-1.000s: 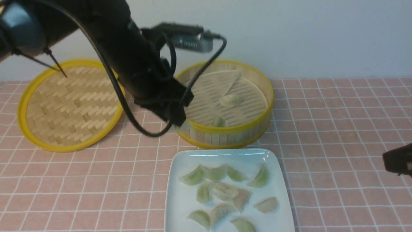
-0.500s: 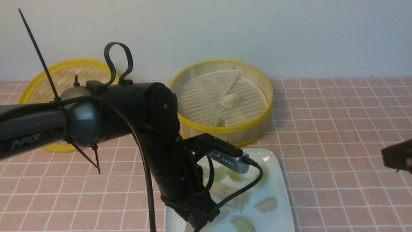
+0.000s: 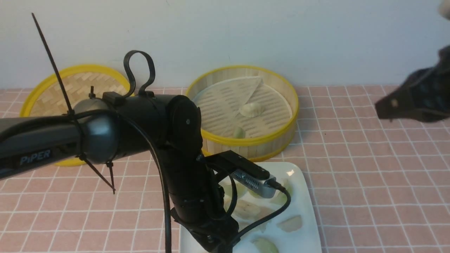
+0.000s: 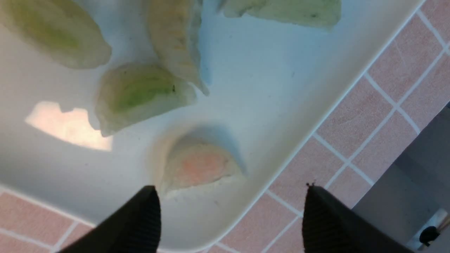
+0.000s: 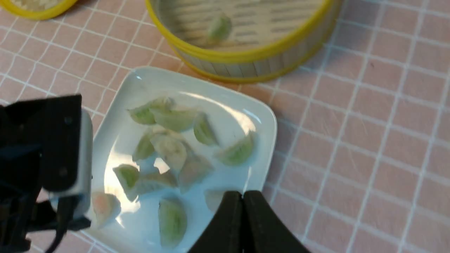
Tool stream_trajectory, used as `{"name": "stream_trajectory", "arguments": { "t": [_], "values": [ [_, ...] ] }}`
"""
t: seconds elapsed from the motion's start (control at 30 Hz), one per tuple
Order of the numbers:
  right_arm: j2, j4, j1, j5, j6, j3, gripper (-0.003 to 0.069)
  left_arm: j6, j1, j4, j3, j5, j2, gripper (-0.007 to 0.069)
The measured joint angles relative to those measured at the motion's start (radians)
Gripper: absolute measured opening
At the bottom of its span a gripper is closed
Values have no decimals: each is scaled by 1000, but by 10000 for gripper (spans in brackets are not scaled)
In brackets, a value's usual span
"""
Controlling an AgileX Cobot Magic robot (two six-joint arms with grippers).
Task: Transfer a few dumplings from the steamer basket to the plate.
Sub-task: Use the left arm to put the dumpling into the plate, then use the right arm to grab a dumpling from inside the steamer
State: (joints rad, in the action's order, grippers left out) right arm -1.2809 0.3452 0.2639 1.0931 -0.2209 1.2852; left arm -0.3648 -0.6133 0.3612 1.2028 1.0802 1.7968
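The steamer basket [image 3: 246,144] stands at the back with a whitish dumpling [image 3: 251,109] and a green dumpling [image 3: 239,132] on its liner. The white plate [image 3: 302,196] in front of it holds several dumplings. My left gripper [image 4: 230,196] is open and empty, low over the plate's [image 4: 253,88] near-left corner. A pinkish dumpling [image 4: 200,165] lies on the plate just beyond its fingertips. In the front view its wrist hides the jaws. My right gripper [image 5: 242,195] is shut and empty, raised at the right [image 3: 381,105], to the right of the plate.
The flat woven lid [image 3: 74,82] lies at the back left, partly behind my left arm. A wall runs behind the basket. The table's front edge [image 4: 379,154] is close to the plate's corner. Pink tiled tabletop [image 3: 369,182] lies right of the plate.
My left arm has swung from the basket's near-left rim to the plate's near-left corner. My right gripper has shifted a little, staying raised at the right.
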Motion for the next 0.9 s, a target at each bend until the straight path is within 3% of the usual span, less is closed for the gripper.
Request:
{"name": "stream_trajectory", "arguments": {
  "t": [0.07, 0.17, 0.3, 0.37, 0.53, 0.67, 0.73, 0.77, 0.9],
  "values": [
    [-75, 2, 18, -26, -23, 57, -13, 29, 0, -31, 24, 35, 0, 471],
    [-222, 4, 42, -55, -50, 173, -10, 100, 0, -111, 70, 94, -24, 377],
    [-441, 5, 48, -50, -69, 362, -1, 188, 0, -236, 108, 119, -147, 88],
    [-528, 6, 48, -38, -97, 442, 18, 220, 0, -273, 111, 126, -230, 24],
    [-709, 24, 48, -32, -193, 604, 97, 285, 0, -289, 113, 146, -392, -6],
    [-900, 53, 48, -43, -299, 765, 253, 320, 0, -290, 113, 157, -532, -6],
    [-943, 59, 48, -51, -319, 801, 291, 326, 0, -290, 113, 160, -554, -6],
    [-999, 69, 48, -65, -347, 842, 355, 333, 0, -290, 113, 167, -586, -6],
    [-1085, 102, 48, -85, -366, 914, 447, 337, 0, -290, 113, 171, -624, -6]
  ]
}}
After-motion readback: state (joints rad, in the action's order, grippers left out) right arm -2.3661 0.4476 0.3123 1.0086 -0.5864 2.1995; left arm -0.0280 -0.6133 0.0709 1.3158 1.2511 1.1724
